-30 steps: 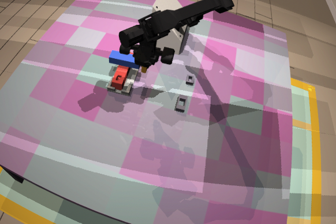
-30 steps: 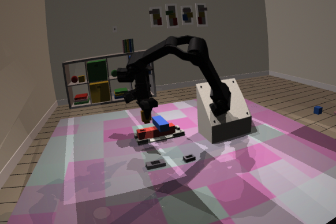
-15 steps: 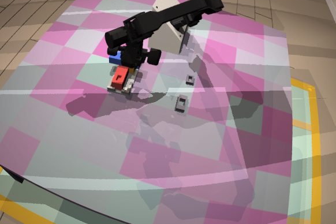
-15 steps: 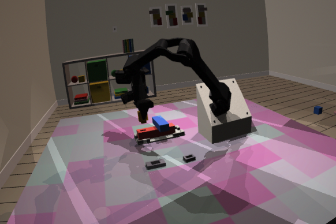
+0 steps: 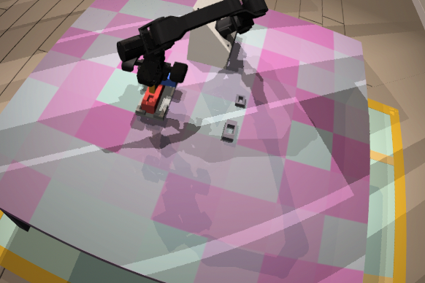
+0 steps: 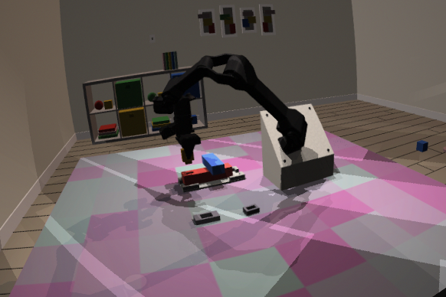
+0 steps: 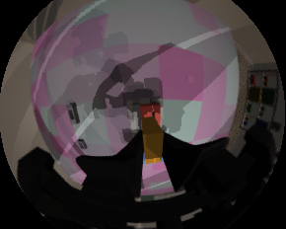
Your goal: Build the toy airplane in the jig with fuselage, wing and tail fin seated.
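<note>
Pincer grasping the yellow tail fin, left of center.
Just below it, the red fuselage lies in the cradle, blue wing across its top.

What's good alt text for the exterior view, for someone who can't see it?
A black robot arm's claw holds a yellow tail fin above a red fuselage carrying a blue wing, on a pink-and-pale checkered table.
</note>
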